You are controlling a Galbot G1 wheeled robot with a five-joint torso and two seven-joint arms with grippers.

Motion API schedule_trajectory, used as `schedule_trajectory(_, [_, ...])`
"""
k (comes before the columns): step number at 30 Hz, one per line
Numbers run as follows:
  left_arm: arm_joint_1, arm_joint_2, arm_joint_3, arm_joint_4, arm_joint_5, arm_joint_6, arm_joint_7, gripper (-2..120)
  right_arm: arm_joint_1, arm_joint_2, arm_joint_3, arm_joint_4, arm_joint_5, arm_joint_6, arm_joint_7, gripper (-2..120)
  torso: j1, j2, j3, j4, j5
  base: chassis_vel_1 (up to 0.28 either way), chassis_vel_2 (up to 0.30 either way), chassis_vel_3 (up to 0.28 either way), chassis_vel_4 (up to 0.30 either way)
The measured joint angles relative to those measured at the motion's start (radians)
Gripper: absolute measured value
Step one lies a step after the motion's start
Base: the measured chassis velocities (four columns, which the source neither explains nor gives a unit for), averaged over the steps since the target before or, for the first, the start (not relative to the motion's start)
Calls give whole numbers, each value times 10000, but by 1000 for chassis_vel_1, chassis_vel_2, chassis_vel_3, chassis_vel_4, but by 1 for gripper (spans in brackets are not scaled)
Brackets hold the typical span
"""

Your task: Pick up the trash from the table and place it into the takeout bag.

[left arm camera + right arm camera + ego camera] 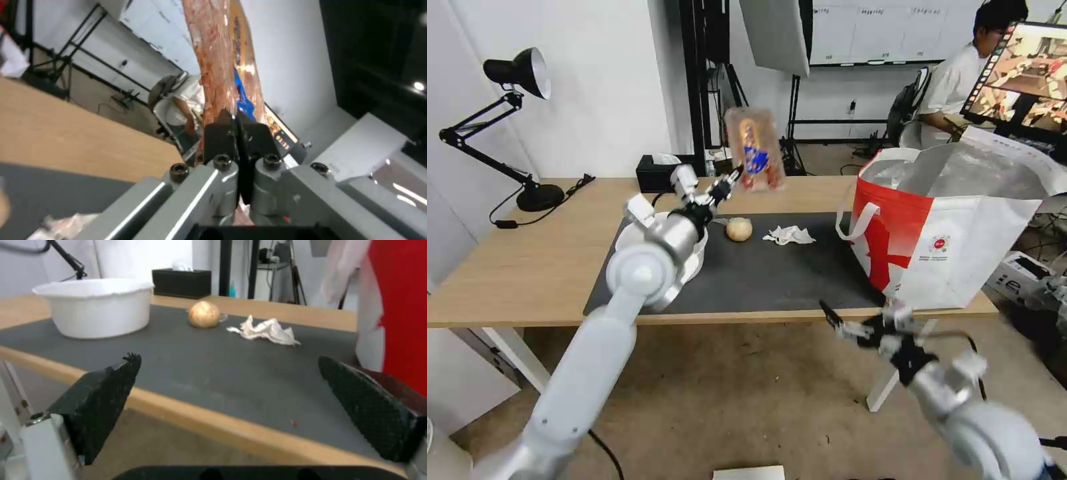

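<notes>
From the head camera I see my left gripper (735,176) raised over the table (527,267), clamped on the clear plastic packet (754,150), with the takeout bag (954,233) standing at the right end. My left wrist view shows the fingers (222,136) pinched tight on the packet's edge. In the right wrist view my right gripper (231,400) hangs spread wide just off the table's front edge, facing the white bowl (95,306), the wrapped ball (203,314) and the crumpled tissue (265,330) on the mat (213,373).

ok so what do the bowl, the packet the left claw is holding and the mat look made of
Bowl: looks like matte white plastic or foam, thin ragged rim. Packet in the left claw: clear glossy thin plastic, see-through with glare. Mat: dark grey, dull, possibly felt or rubber.
</notes>
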Motion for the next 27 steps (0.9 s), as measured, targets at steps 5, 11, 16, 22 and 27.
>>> schedule_trajectory(5, [-1101, -483, 1092, 734, 408, -41, 31, 0, -791, 553, 349, 120, -450, 467, -93, 100, 0, -1, 0, -1, -1, 0, 0, 0, 0])
schedule_trajectory(11, [-2553, -1733, 2159, 2203, 1207, -47, 122, 0, -1186, 954, 436, -53, -820, 837, -194, 100, 2, -2, 1, -3, 2, 0, 0, 0, 0])
schedule_trajectory(16, [-3478, -2913, 3139, 3375, 1744, -144, 174, 0, -1176, 1157, 294, -6, -1056, 845, -198, 100, 2, -2, 1, 0, 2, 0, 0, 0, 0])
schedule_trajectory(22, [-4112, -3495, 4112, 4398, 3687, -197, 556, 0, -1194, 1195, 258, -37, -1122, 836, -197, 100, 2, -2, 2, -2, 2, 0, 0, 0, 0])
schedule_trajectory(27, [-4494, -3531, 4798, 5032, 5531, -339, 1066, 0, -1237, 1205, 264, -33, -1124, 830, -182, 100, 2, -2, 2, 2, 0, 0, 0, 0, 0])
